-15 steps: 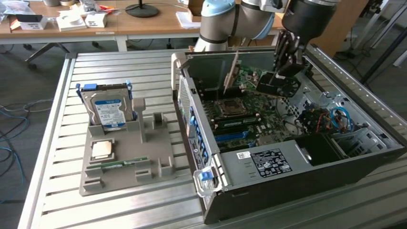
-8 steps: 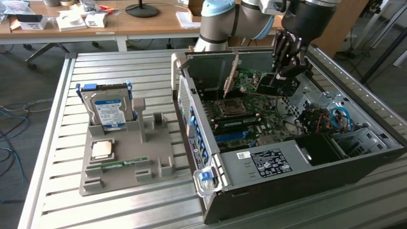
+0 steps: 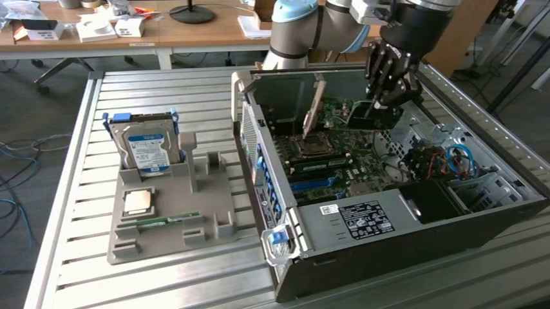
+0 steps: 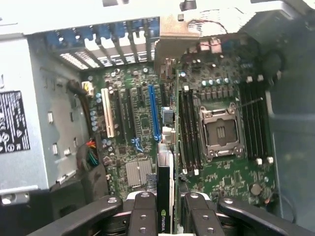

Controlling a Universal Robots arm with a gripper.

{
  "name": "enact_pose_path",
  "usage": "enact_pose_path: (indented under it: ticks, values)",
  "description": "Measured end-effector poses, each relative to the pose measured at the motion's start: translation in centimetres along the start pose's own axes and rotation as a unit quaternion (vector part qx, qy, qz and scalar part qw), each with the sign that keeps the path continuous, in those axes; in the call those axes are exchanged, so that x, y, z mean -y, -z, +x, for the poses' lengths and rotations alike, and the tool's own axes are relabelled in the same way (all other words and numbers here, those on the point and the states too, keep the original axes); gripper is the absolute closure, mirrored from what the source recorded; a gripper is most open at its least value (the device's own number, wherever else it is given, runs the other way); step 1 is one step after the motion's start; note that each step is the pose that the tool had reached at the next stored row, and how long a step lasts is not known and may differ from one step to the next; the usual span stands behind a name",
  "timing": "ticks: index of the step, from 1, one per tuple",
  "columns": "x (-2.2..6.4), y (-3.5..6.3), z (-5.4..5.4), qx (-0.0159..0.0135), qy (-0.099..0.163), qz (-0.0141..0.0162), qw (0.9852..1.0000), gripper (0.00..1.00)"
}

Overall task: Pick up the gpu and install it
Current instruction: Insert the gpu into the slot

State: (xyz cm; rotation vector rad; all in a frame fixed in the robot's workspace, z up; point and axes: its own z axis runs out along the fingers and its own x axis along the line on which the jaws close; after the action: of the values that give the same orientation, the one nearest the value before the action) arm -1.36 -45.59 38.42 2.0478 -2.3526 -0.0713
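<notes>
Black, the claw [image 3: 379,103] reaches down into the open computer case [image 3: 387,225], its two fingers [image 4: 142,216] drawn partway together and pressed against either face of the gpu [image 4: 164,187]. The card stands edge-on over the green motherboard [image 4: 133,142], just beside the blue slot [image 4: 154,113]. I cannot tell whether its lower edge touches the board. In the exterior view the gpu [image 3: 371,117] hangs dark beneath the claw. On the slatted metal worktop [image 3: 129,283], to the exterior view's left, a hard drive [image 3: 146,145] stands in a grey holder [image 3: 172,212].
</notes>
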Motion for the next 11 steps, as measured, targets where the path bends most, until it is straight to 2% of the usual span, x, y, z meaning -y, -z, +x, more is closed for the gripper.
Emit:
enact_pose_path:
  ticks: [3, 7, 11]
  values:
    - [0.00, -0.09, 0.00, -0.0012, 0.025, -0.0003, 0.9997, 0.74]
    - [0.01, -0.20, 0.00, -0.0027, 0.055, -0.0008, 0.9985, 0.74]
    - [0.01, -0.22, 0.01, -0.0032, 0.062, -0.0008, 0.9981, 0.74]
